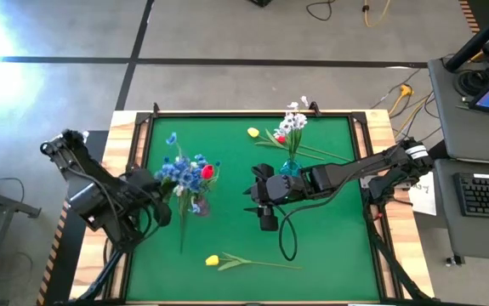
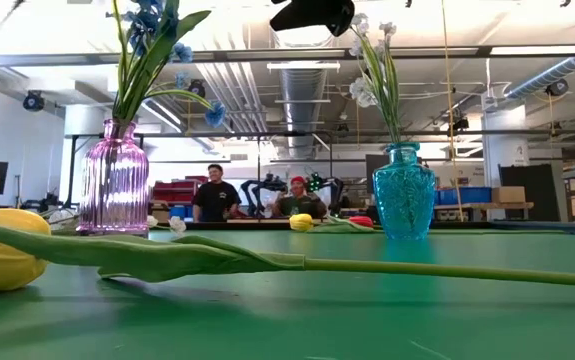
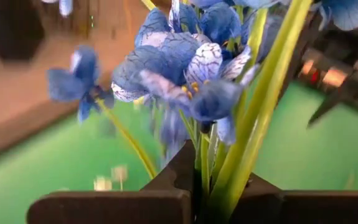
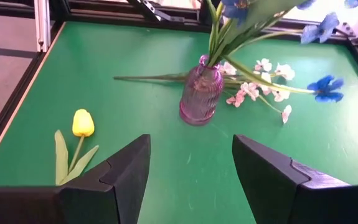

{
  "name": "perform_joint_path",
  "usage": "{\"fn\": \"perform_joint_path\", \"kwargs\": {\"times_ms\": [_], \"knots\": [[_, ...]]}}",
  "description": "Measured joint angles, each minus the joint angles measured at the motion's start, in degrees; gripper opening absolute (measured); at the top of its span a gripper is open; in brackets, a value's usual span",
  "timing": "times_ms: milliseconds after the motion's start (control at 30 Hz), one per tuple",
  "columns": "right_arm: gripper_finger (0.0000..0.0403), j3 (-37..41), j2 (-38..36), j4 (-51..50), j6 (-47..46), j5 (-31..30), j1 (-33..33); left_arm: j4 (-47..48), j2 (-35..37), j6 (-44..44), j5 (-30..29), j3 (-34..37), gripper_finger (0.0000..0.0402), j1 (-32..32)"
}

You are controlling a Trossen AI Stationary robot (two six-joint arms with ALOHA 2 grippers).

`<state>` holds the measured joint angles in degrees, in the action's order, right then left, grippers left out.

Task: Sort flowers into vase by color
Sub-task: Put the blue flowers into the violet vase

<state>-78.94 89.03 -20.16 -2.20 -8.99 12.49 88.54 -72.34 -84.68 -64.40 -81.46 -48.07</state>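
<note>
Blue flowers (image 1: 184, 172): veined blue petals in clusters on thin green stems, standing in the pink ribbed vase (image 4: 202, 94) on the left half of the green worktop (image 1: 227, 229). Stems run up out of the neck and fan outward; one blue bloom (image 4: 324, 84) leans far out to the side. A red bud (image 1: 207, 171) sits among the blue heads in the high view.

White flowers (image 2: 367, 60): small pale clusters, upright in the teal vase (image 2: 403, 192) on the right half, stems near vertical. More small white blossoms (image 4: 256, 87) lie flat on the worktop just beside the pink vase.

Loose tulips: a yellow one (image 1: 213, 260) lies flat near the front edge, long axis along that edge, bud toward the left arm's side, stem (image 1: 265, 264) trailing right. Another yellow bud (image 1: 253, 132) and a red one (image 1: 281, 138) lie at the back near the teal vase, stems running right.

Left end effector (image 3: 197, 199): fully closed on the green stems of the blue flowers, at the pink vase, blooms right in front of its camera.

Right end effector (image 4: 191, 168): fingers (image 4: 119, 171) set partly apart, holding nothing, touching nothing, hovering mid-worktop just beside the teal vase and facing the pink one.
</note>
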Motion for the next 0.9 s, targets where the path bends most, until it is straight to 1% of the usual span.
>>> {"fn": "perform_joint_path", "kwargs": {"times_ms": [133, 233, 300, 367, 400, 467, 633, 700, 900], "knots": [[0.0219, 0.00, 0.00, 1.04, -0.02, 0.00, 0.00, -6.73, -0.05, 13.43, -12.50, -0.54, 0.0000, -0.01], [0.0219, 0.00, 0.00, 1.67, -0.02, 0.00, 0.00, -11.89, -0.21, 22.34, -16.33, 0.72, 0.0000, -0.01], [0.0219, 0.00, 0.00, 1.63, -0.02, 0.02, 0.00, -13.74, -0.24, 23.63, -19.93, 2.53, 0.0000, -0.12], [0.0219, 0.00, 0.00, 1.63, -0.02, 0.00, 0.00, -14.12, -0.21, 20.98, -24.93, 4.45, 0.0000, -0.45], [0.0219, 0.00, 0.00, 1.63, 0.03, 0.01, 0.00, -14.09, -0.14, 19.14, -25.43, 5.35, 0.0000, -0.53], [0.0219, 0.00, 0.00, 1.64, 0.16, 0.00, 0.00, -14.17, 0.00, 15.67, -25.56, 7.24, 0.0000, -0.53], [0.0219, 0.00, 0.07, 1.96, 0.55, 0.00, -0.04, -14.16, 0.02, 2.41, -25.52, 12.80, 0.0000, -0.49], [0.0219, 0.00, 0.11, 2.07, 0.74, 0.00, -0.04, -14.27, 0.02, -1.64, -25.62, 15.06, 0.0000, -0.49], [0.0219, 0.00, 0.11, 2.33, 0.81, -0.02, -0.04, -14.46, 0.02, -8.65, -25.66, 20.71, 0.0000, -0.49]]}}
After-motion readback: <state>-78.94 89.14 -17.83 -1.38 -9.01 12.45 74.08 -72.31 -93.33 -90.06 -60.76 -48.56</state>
